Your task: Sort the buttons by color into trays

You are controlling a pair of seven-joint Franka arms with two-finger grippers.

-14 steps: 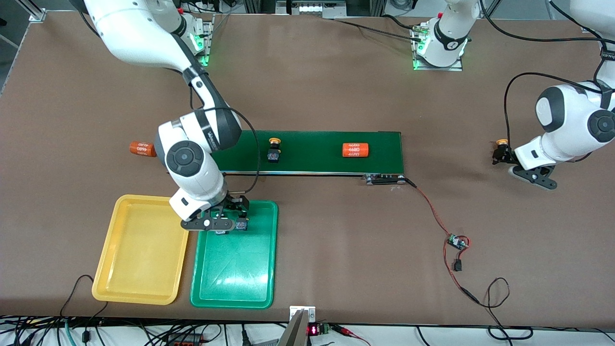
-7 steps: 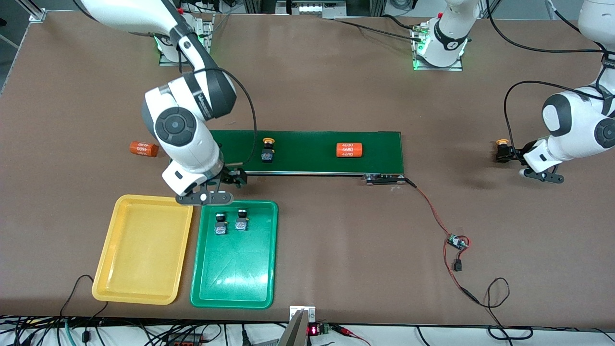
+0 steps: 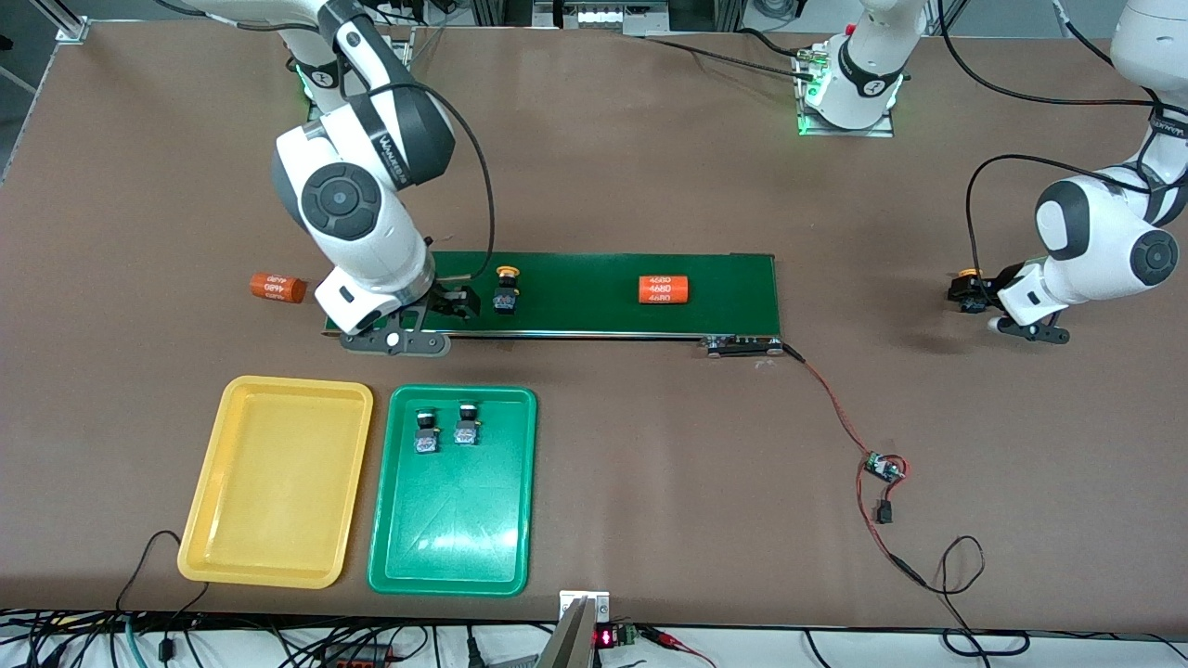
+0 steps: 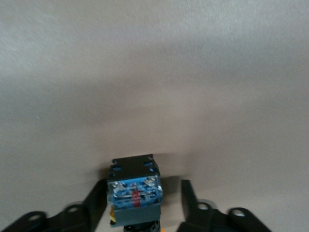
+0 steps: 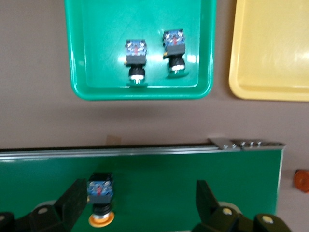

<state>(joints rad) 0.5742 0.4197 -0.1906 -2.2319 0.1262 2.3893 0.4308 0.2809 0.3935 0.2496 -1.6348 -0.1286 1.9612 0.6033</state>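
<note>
Front view — orange cylinder (image 3: 663,289) on the belt (image 3: 594,295) reads "4680".

Left tool (image 4: 144,205) fingers (image 4: 94,205) flanking yellow-capped button (image 4: 134,191), one finger touching, on brown table (image 4: 154,72)

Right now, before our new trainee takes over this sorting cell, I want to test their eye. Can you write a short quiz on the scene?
1. How many buttons lie in the green tray?
2. True or false: the yellow tray holds a button.
3. What does the left gripper stand around? A. an orange cylinder B. a yellow-capped button C. a cable

Key: 1. two; 2. false; 3. B
</note>
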